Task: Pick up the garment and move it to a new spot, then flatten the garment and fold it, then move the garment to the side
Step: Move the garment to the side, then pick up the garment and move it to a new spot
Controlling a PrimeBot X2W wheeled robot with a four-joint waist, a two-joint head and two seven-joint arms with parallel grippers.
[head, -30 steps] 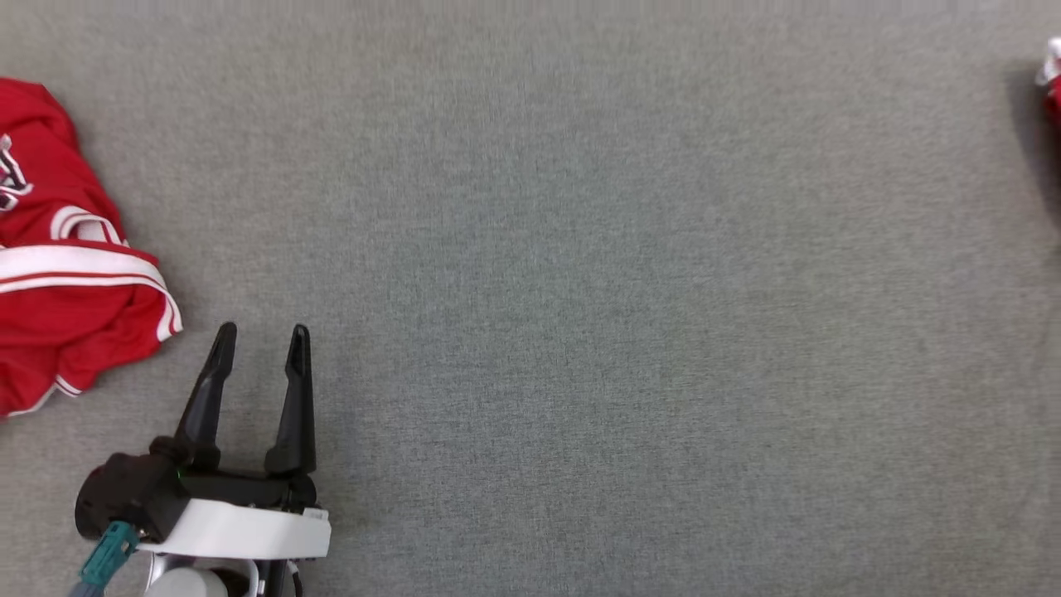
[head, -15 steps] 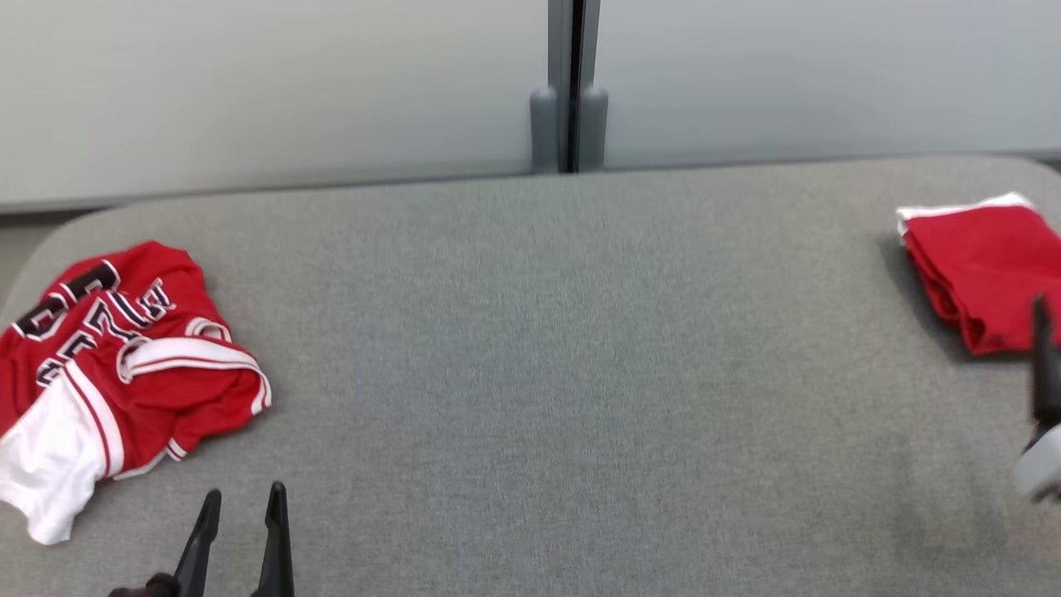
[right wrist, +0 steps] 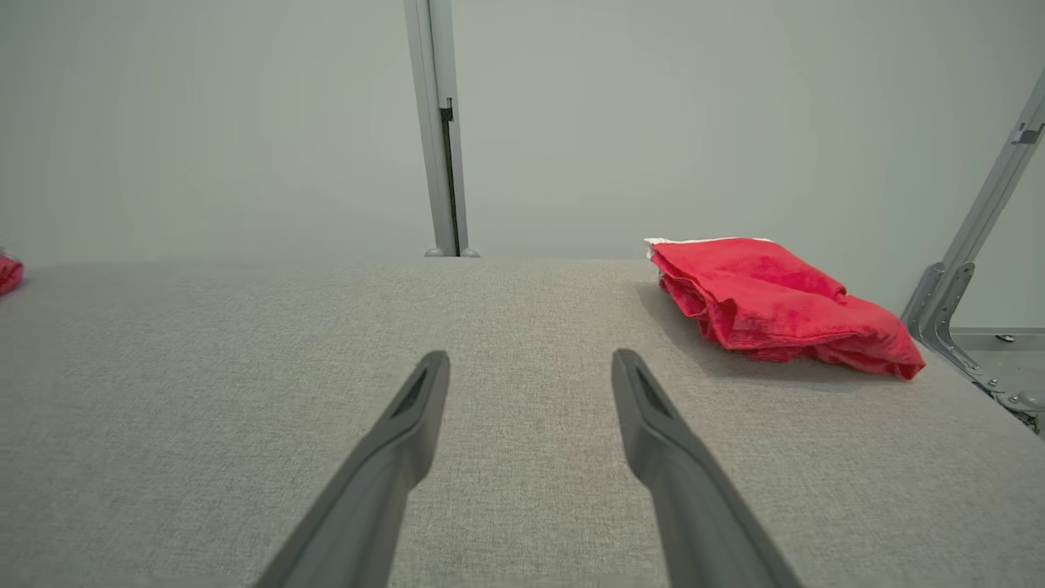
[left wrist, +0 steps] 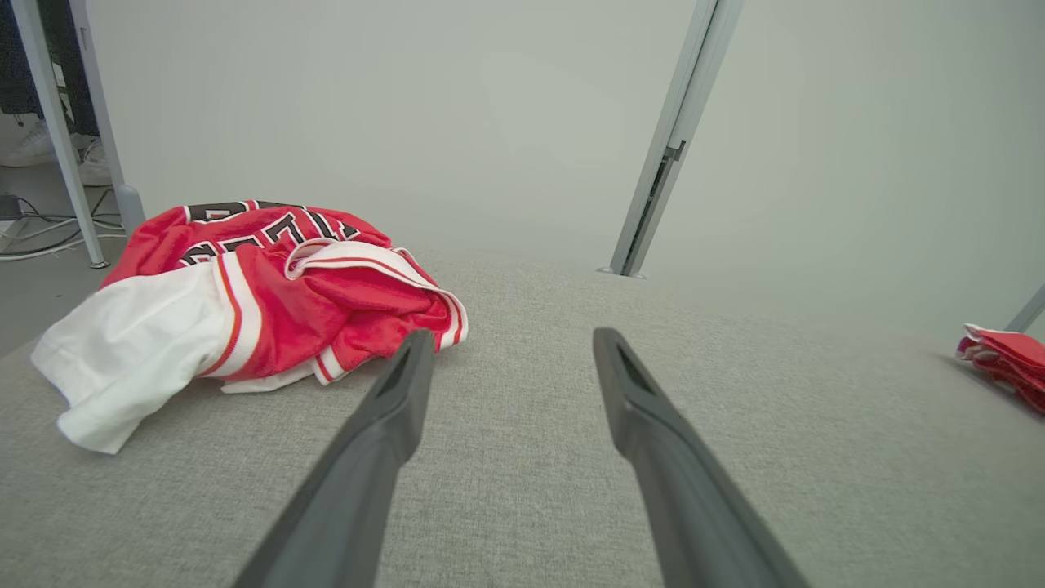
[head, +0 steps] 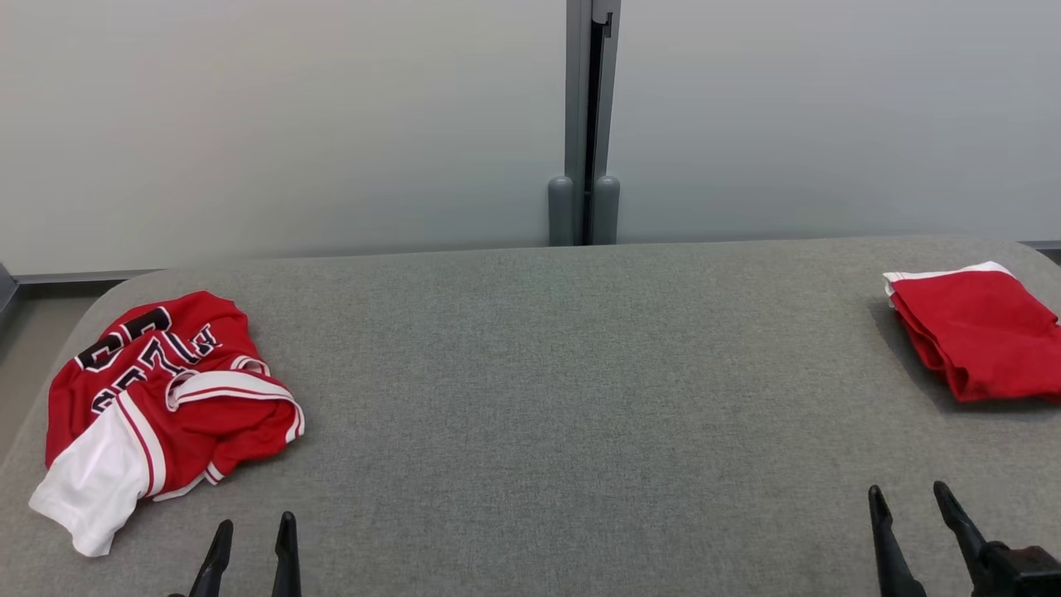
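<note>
Jersey (head: 178, 398), lower left: likely light, limp, slippery. I'd pinch its raised striped hem (head: 228, 382). My left gripper (head: 255, 522) and right gripper (head: 907, 489) both wide, empty.

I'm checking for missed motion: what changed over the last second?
The head camera tilted up, shifting the whole view; nothing was grasped or released. The crumpled red jersey and the folded red garment lie unmoved on the grey table. The left gripper and right gripper stay open and empty.
</note>
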